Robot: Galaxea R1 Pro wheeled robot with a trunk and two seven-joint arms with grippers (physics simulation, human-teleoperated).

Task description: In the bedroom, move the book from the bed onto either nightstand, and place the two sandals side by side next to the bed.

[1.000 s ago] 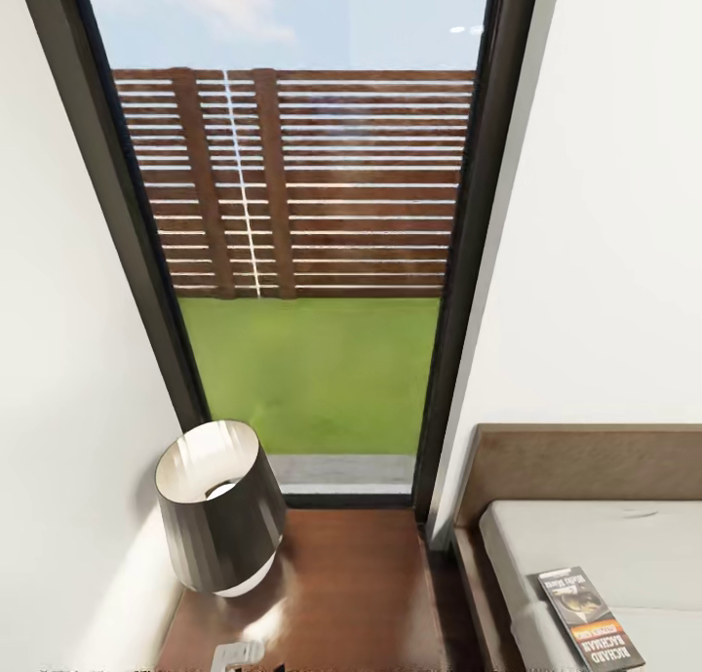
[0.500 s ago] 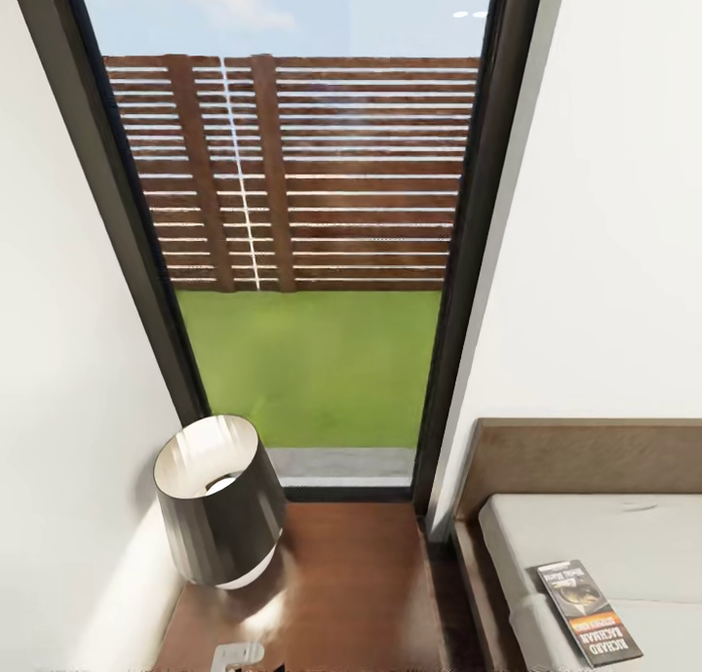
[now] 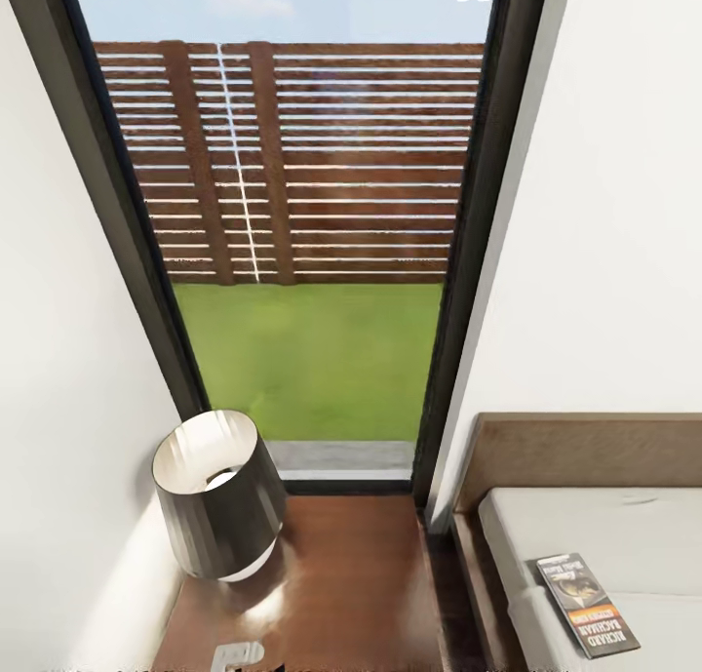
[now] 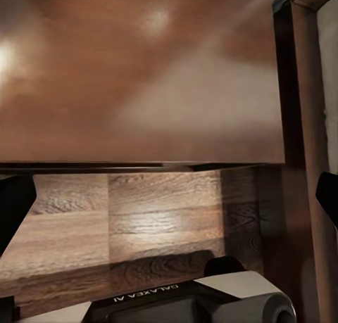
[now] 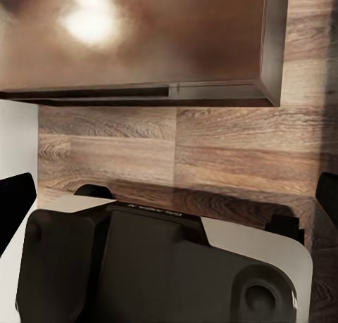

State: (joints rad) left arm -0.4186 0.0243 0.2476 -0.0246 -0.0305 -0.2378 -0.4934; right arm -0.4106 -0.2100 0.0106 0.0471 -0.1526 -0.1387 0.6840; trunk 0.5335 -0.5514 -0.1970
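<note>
Head view: one thin paperback book (image 3: 587,604) lies flat on the bed (image 3: 585,531), on its pale mattress, beside one glossy brown nightstand (image 3: 351,584) bearing one drum-shaped lamp (image 3: 216,496). Wrist views: wood-plank floor (image 4: 141,224); both hands' fingers spread wide apart

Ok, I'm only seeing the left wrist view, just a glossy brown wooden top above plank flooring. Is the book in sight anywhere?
Observer: Yes. In the head view, a small paperback book with an orange band lies flat on the pale mattress of the bed, near the edge facing the nightstand.
Operator: Anything on that top?
Observer: A dark drum-shaped lamp stands on the reddish-brown nightstand, on the side by the white wall.
Operator: What's behind it?
Observer: A tall black-framed window showing grass and a slatted fence.
</note>
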